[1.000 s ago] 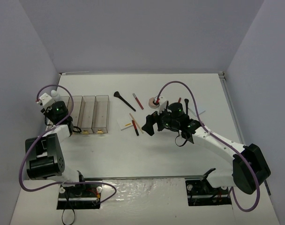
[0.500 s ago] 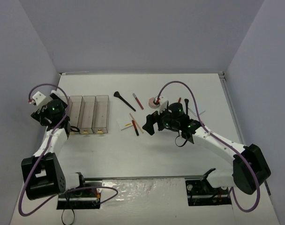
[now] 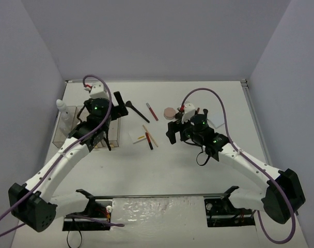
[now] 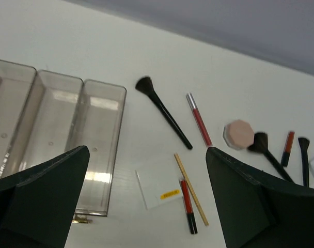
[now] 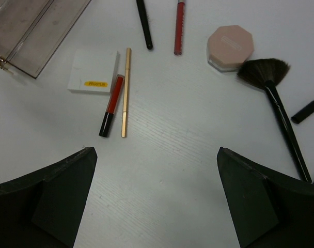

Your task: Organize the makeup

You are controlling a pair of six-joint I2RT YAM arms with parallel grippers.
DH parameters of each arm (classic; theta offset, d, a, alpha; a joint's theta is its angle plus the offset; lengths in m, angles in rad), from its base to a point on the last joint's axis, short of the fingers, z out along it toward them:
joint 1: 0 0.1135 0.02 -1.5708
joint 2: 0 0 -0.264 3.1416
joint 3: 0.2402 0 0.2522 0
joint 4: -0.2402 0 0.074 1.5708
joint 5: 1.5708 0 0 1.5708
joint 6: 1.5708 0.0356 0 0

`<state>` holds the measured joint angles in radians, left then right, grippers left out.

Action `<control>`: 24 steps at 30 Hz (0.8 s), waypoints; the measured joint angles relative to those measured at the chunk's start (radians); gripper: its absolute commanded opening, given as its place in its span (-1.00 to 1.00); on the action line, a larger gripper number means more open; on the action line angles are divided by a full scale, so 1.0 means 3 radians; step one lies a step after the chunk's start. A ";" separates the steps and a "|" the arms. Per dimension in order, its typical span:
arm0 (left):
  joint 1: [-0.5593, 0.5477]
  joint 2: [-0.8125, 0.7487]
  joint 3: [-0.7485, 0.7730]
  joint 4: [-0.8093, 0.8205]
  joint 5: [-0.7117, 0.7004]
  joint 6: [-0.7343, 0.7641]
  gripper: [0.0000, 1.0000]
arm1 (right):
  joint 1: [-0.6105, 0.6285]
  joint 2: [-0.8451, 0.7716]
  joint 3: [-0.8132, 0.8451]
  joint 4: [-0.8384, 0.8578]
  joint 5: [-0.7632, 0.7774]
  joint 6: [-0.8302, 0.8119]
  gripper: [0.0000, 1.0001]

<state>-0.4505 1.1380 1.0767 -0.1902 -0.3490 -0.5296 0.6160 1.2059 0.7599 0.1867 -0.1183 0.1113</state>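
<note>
My left gripper (image 4: 146, 152) jaws apart and empty, my right gripper (image 5: 157, 151) likewise, white bottle (image 3: 61, 106) visible only from above, fan brush (image 5: 280, 113) bristles sharp only in my right wrist view.

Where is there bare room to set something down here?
Bare white table between the red and gold pencils and its near edge, also behind the long black brush. Crowded around the pink octagonal compact and beside the clear plastic bins.

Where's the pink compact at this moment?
Top view: the pink compact lies mid-table, right of the red pencil, just beyond the open right gripper.
</note>
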 measured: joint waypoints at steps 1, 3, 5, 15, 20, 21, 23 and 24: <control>-0.0083 0.0082 0.0000 -0.0043 0.0022 -0.0045 0.89 | -0.0013 -0.0039 -0.0002 -0.0017 0.0059 0.0017 1.00; -0.0268 0.0303 0.0006 -0.0106 0.0056 -0.0125 0.88 | -0.0049 -0.0136 -0.0021 -0.0038 0.0181 0.0063 1.00; -0.0466 0.0595 0.0035 -0.0159 0.0119 -0.0222 0.87 | -0.0100 -0.0242 -0.0075 -0.0042 0.0290 0.0103 1.00; -0.1047 0.1789 0.0137 -0.0199 0.0351 -0.0728 0.09 | -0.0342 -0.0544 -0.0314 -0.0088 0.0609 0.0223 1.00; -0.1034 0.1995 0.0137 -0.0200 0.0363 -0.0871 -0.05 | -0.0350 -0.0551 -0.0330 -0.0085 0.0615 0.0235 1.00; -0.1029 0.2032 0.0139 -0.0202 0.0364 -0.0891 -0.07 | -0.0350 -0.0550 -0.0331 -0.0085 0.0612 0.0235 1.00; -0.1022 0.2112 0.0150 -0.0213 0.0367 -0.0919 -0.09 | -0.0350 -0.0542 -0.0335 -0.0079 0.0611 0.0236 1.00; -0.1022 0.2155 0.0159 -0.0216 0.0375 -0.0933 -0.10 | -0.0350 -0.0538 -0.0341 -0.0072 0.0610 0.0237 1.00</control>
<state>-0.7570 1.7845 1.1245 -0.2549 -0.2366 -0.8094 0.5110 1.0445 0.6576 0.1650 0.0647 0.1823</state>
